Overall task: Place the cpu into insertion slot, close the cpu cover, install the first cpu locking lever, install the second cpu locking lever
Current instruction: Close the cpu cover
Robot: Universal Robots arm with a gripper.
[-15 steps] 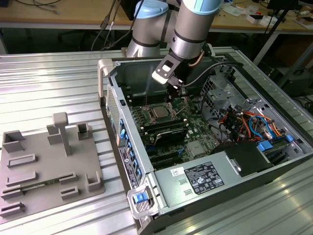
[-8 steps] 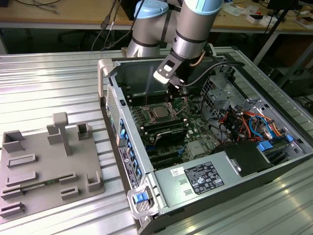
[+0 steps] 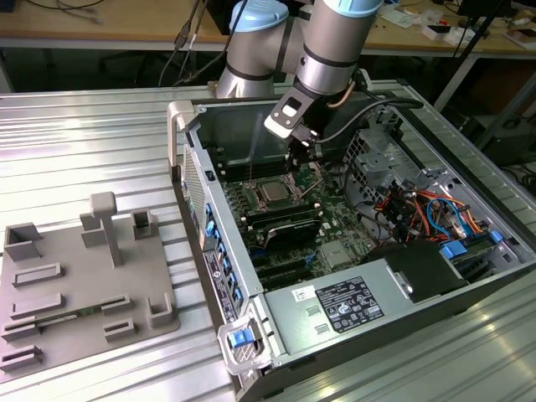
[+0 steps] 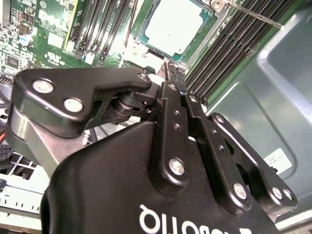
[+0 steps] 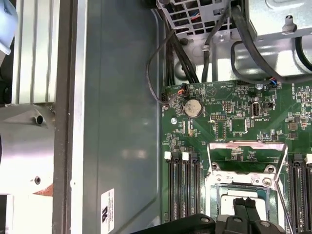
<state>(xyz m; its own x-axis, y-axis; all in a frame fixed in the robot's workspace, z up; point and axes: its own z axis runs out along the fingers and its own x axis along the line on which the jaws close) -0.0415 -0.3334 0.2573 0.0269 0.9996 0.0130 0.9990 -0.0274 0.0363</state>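
While the claw (image 4: 171,70) hung closed, empty, near it, the cpu (image 4: 178,27) lay in the insertion slot (image 5: 217,181): judged light, stiff, fragile; best held by opposite edges.

Bright even light, soft glare on the grey case wall (image 5: 127,151)

The end effector (image 3: 304,159) is hanging inside the open-topped case (image 3: 243,126), just above the socket (image 3: 272,191), with clear air overhead. The cabled drive cage (image 3: 381,159) is crowding the exterior view's right. The upright cover (image 5: 246,146) and a thin lever (image 4: 253,14) are standing close by.
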